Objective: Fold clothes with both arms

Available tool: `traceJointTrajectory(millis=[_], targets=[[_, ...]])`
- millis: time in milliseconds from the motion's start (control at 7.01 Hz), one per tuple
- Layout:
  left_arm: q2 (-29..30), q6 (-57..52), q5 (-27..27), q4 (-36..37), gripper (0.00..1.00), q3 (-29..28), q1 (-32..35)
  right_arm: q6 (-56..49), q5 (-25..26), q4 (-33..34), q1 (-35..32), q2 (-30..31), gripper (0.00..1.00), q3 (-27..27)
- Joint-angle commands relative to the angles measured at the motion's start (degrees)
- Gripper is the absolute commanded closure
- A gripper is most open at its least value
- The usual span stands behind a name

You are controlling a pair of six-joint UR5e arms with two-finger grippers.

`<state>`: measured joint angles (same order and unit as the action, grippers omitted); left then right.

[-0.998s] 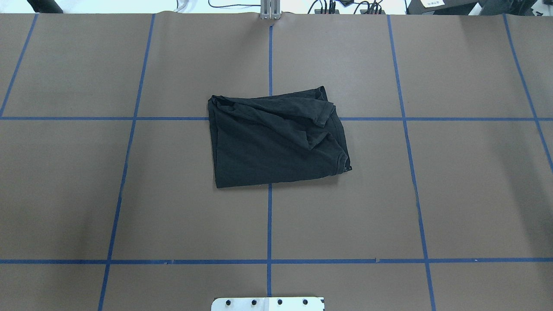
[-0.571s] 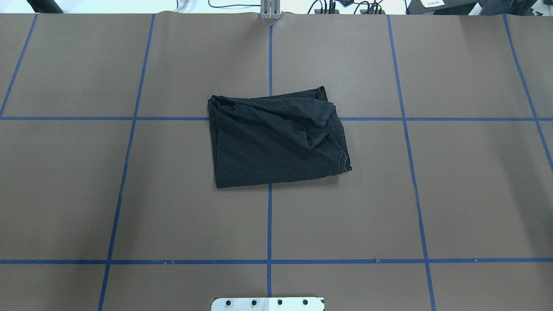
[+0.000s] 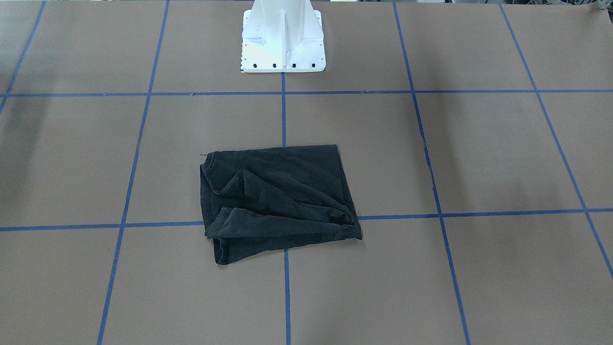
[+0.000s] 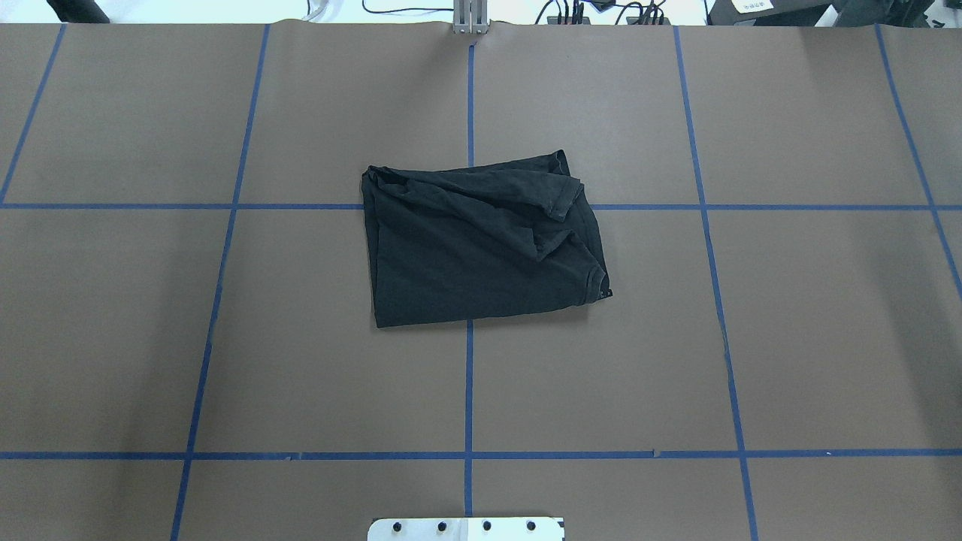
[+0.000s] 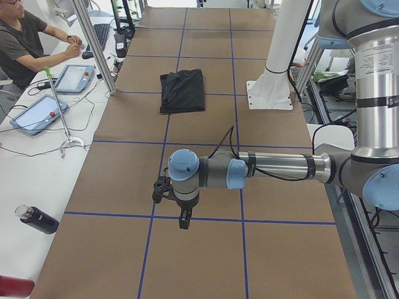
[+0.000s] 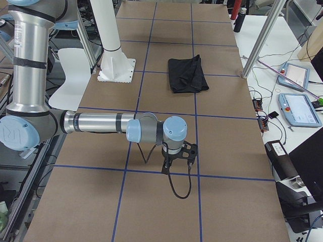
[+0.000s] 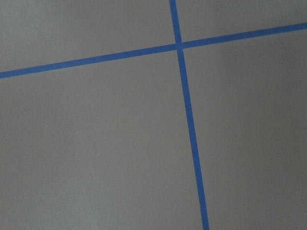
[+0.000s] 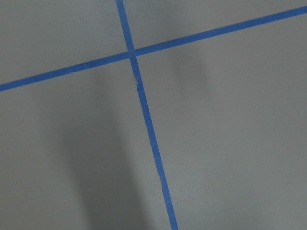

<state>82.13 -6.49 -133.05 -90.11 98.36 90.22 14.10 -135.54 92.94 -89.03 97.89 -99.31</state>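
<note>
Black T-shirt [image 4: 481, 244], folded into a rumpled rectangle, lies at centre frame of the overhead view on the brown table [image 4: 225, 338]; left gripper [image 5: 184, 219] and right gripper [image 6: 165, 170] hang well apart from it, their opening impossible to tell.

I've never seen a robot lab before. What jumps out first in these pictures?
A black T-shirt, folded into a rumpled rectangle, lies at the middle of the brown table, which is crossed by blue tape lines. The left arm and right arm stretch out low toward the table's two ends, well clear of the shirt.
</note>
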Motion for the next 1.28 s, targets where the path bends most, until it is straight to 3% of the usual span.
traceJointTrajectory(millis=[0,428,1141], targets=[[1.9,1.7,0.1,-2.3,0.00,-2.9,-0.7,-0.2,-0.1,0.0,0.0,0.3,0.00,0.0],[6.5,1.7,0.2,-2.2,0.00,-6.2,-1.7,-0.1,-0.3,0.0,0.0,0.3,0.00,0.2],[7.0,1.5,0.3,-1.9,0.00,-6.3,-1.7,-4.3,0.0,-1.0,-0.1,-0.4,0.00,0.9]])
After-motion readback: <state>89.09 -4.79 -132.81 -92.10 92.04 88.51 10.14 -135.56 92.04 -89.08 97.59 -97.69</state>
